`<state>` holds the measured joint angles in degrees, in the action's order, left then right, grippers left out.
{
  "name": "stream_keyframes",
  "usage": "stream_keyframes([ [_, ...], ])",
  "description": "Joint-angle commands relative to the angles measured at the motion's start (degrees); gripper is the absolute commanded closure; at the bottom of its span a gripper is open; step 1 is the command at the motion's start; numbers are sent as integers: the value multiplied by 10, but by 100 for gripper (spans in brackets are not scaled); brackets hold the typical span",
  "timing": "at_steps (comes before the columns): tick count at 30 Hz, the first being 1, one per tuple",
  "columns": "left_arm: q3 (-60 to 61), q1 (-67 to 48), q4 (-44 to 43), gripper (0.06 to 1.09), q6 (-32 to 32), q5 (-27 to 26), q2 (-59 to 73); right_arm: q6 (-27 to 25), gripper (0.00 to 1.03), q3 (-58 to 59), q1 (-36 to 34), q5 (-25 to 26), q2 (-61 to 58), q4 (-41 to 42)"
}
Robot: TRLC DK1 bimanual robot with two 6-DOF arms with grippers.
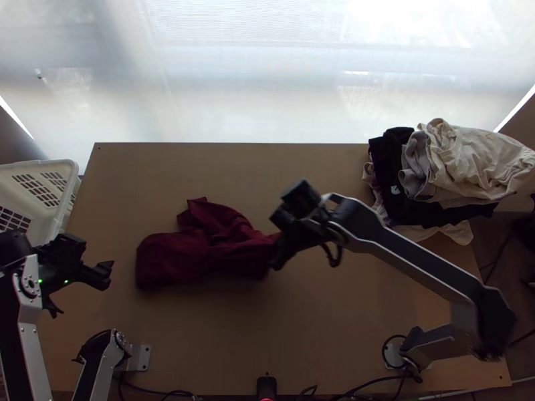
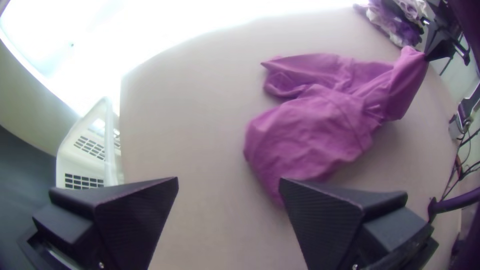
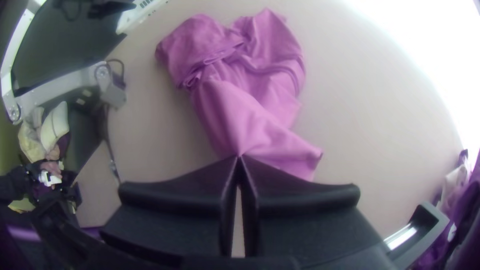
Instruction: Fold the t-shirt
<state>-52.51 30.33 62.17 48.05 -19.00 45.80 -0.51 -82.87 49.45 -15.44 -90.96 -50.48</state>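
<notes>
Right arm (image 1: 414, 258) extended over table (image 1: 321, 334), fingers (image 1: 282, 254) pinching bunched t-shirt (image 1: 207, 250).

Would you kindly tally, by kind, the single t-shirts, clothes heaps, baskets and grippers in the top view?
T-shirt: 1
Heap of clothes: 1
Basket: 1
Grippers (left gripper, right gripper): 2
Total: 5

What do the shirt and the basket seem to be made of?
Shirt: probably thin, matt knit, perhaps cotton; it crumples into soft folds and shows no shine.
Basket: most likely hard, smooth white plastic, judging by its stiff walls with neat rows of slots.
</notes>
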Motion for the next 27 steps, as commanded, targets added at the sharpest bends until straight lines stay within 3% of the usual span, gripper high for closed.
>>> stream_keyframes([
  [1,24,-190,-67,10,-115,69,3,-37,100,197,-111,-7,157,-49],
  [5,38,-284,-81,10,-165,95,8,-59,100,293,-197,-7,184,-63],
  [7,45,-313,-91,10,-182,102,10,-59,92,313,-205,-7,188,-67],
  [11,50,-407,-111,10,-223,104,25,-42,100,308,-189,-8,189,-56],
  [20,0,-640,-197,10,-285,128,186,-35,100,270,-141,-6,125,-37],
  [27,-51,-735,-261,10,-318,191,337,-34,100,250,-124,-6,94,-30],
])
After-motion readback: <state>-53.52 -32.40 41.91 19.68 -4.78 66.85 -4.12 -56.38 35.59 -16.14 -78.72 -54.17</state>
